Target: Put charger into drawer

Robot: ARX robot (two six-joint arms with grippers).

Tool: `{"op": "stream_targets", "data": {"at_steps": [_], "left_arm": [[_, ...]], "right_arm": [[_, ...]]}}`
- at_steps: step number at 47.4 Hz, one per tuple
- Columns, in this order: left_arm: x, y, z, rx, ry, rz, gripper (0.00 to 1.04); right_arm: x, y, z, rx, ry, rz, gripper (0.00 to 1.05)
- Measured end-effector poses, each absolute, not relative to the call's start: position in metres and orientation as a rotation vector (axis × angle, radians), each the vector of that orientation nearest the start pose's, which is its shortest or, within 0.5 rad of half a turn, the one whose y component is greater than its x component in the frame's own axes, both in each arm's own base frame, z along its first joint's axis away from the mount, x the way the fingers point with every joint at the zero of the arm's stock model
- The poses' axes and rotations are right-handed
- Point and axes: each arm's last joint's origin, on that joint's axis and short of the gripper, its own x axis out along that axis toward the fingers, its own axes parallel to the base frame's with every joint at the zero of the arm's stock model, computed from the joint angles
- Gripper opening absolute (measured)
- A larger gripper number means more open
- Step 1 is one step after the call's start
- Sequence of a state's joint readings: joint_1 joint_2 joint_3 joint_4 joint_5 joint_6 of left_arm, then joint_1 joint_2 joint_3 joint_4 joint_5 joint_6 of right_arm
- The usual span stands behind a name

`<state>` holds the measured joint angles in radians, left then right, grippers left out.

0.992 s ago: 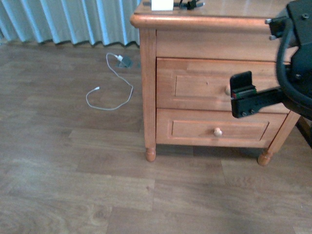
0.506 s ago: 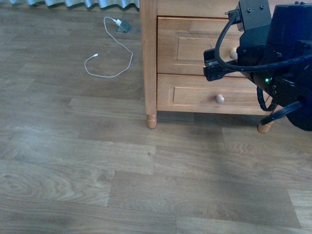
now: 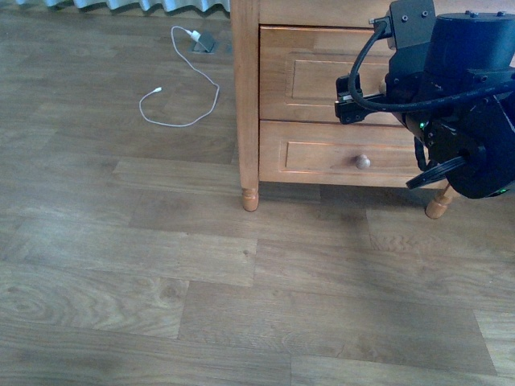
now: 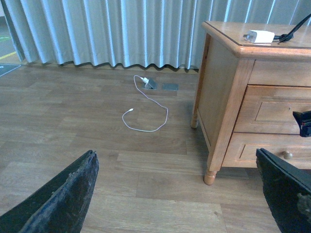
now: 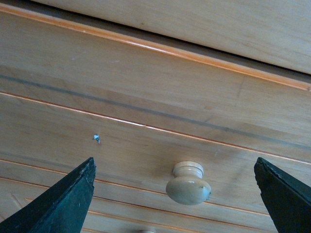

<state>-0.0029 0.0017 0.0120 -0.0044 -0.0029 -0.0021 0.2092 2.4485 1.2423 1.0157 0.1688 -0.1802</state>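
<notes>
The charger (image 4: 260, 36), a small white brick with a black cable (image 4: 291, 33), lies on top of the nightstand in the left wrist view; it is out of the front view. The upper drawer (image 3: 310, 76) is shut. My right gripper (image 3: 346, 98) is open right in front of that drawer. In the right wrist view the drawer front (image 5: 146, 111) fills the frame, and its pale round knob (image 5: 188, 183) sits between the open fingers of the right gripper (image 5: 174, 167), untouched. My left gripper (image 4: 175, 154) is open and empty above the floor, away from the nightstand.
A shorter lower drawer (image 3: 322, 157) with its own knob (image 3: 363, 162) is shut below. A thin white cable (image 3: 181, 96) lies looped on the wood floor left of the nightstand, which stands on turned legs (image 3: 250, 199). Curtains (image 4: 121, 34) hang behind.
The front view has tilted down, so the nightstand top is out of it. My right gripper has moved in closer to the upper drawer's knob and a little lower.
</notes>
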Motion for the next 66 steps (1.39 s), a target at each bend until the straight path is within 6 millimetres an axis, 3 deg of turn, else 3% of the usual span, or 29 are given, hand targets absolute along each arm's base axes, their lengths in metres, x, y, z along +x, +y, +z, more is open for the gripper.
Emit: {"op": "stream_targets", "data": {"at_steps": [26, 30, 48, 60, 66], "left_arm": [[0.097, 0.0, 0.167, -0.002, -0.006, 0.0, 0.99], [0.097, 0.0, 0.167, -0.002, -0.006, 0.0, 0.99], [0.097, 0.0, 0.167, -0.002, -0.006, 0.0, 0.99], [0.097, 0.0, 0.167, -0.002, -0.006, 0.0, 0.99], [0.097, 0.0, 0.167, -0.002, -0.006, 0.0, 0.99]], "right_arm": [[0.462, 0.097, 0.033, -0.225, 0.211, 0.006, 0.96], [0.462, 0.097, 0.033, -0.226, 0.21, -0.002, 0.8], [0.463, 0.093, 0.033, -0.232, 0.21, -0.012, 0.27], [0.46, 0.091, 0.033, -0.215, 0.217, 0.0, 0.24], [0.446, 0.085, 0.037, -0.173, 0.241, 0.019, 0.23]]}}
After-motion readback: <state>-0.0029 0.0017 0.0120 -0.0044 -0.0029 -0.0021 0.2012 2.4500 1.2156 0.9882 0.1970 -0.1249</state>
